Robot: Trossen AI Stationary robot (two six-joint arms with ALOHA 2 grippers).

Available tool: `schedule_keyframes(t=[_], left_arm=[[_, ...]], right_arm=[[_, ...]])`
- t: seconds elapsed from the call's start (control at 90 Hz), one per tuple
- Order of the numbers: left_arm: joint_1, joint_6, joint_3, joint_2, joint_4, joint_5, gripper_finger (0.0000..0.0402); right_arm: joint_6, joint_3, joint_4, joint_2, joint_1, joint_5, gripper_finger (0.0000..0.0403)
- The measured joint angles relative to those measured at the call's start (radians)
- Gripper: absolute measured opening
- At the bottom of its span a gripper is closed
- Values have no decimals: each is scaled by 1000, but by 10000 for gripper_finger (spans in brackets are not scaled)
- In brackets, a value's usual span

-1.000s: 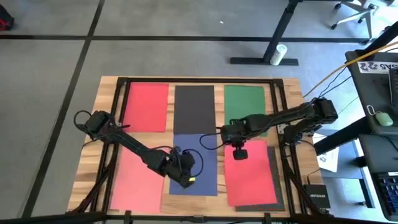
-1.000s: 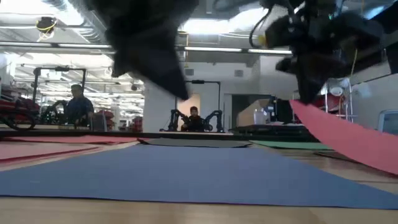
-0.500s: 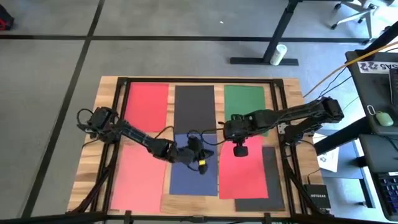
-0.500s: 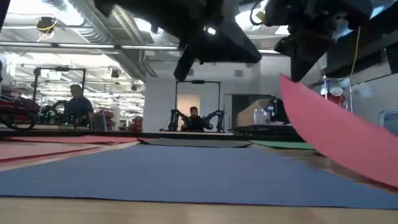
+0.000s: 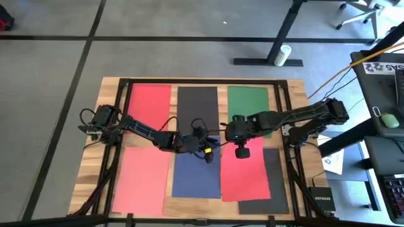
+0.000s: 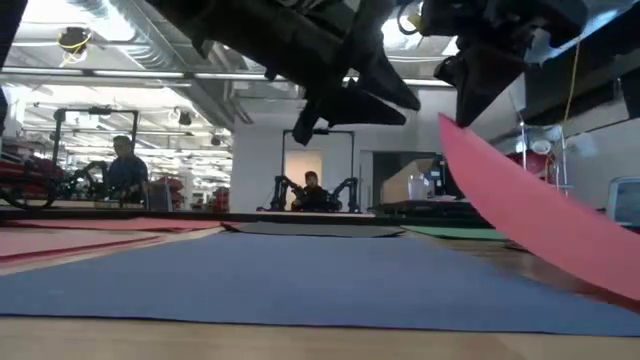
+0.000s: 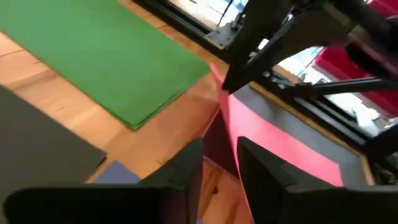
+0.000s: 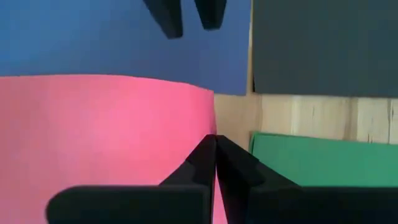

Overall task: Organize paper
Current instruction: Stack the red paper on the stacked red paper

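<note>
My right end effector (image 5: 240, 151) sits just right of the frame's centre in the high view, its fingers (image 8: 214, 163) pressed together on the top edge of a pink sheet (image 5: 245, 175), which curls up off the tabletop (image 5: 293, 94) at that end and slopes down toward the lower right. That sheet lies partly over a black sheet (image 5: 276, 165) at the lower right. My left end effector (image 5: 207, 150) hovers just beside it, above the upper right corner of the blue sheet (image 5: 196, 176) at lower centre, with its fingers (image 7: 180, 171) spread apart and holding nothing. Along the top of the frame lie a red sheet (image 5: 150, 107), another black sheet (image 5: 197, 110) and a green sheet (image 5: 247, 103), left to right. One more pinkish-red sheet (image 5: 142, 176) lies flat at lower left.
</note>
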Motion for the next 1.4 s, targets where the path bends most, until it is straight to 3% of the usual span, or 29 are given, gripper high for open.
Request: schedule_keyframes(t=[0.189,0.644,0.744,0.9,1.4], left_arm=[[-3,15,0,2,40,3,121],[24,52,105,115,17,21,120],[31,52,105,115,-1,15,95],[38,96,105,114,-22,18,11],[34,186,105,106,-5,19,0]], right_arm=[[-3,0,29,0,0,0,0],[-9,-1,48,0,0,0,0],[-9,-1,47,0,0,0,0],[-9,-1,53,1,0,0,0],[-9,-1,63,2,0,-1,1]])
